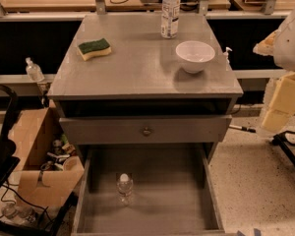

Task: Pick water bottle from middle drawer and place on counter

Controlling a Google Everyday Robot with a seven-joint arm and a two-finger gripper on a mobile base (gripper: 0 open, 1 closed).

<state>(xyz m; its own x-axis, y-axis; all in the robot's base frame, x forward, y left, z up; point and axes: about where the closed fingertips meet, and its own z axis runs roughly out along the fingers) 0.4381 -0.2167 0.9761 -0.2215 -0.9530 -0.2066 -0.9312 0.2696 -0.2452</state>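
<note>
Clear water bottle (124, 187) upright; tool open at right edge

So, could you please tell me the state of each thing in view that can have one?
water bottle: upright, capped, in the middle drawer.
middle drawer: pulled open.
drawer with knob: shut.
tall labelled bottle: upright, capped, on the counter.
bowl: upright, looks empty.
sponge: flat, green side up.
gripper: open, at the right edge.

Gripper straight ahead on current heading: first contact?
Cannot tell: the gripper is only partly in view at the right edge. The water bottle stands alone in the middle drawer.
</note>
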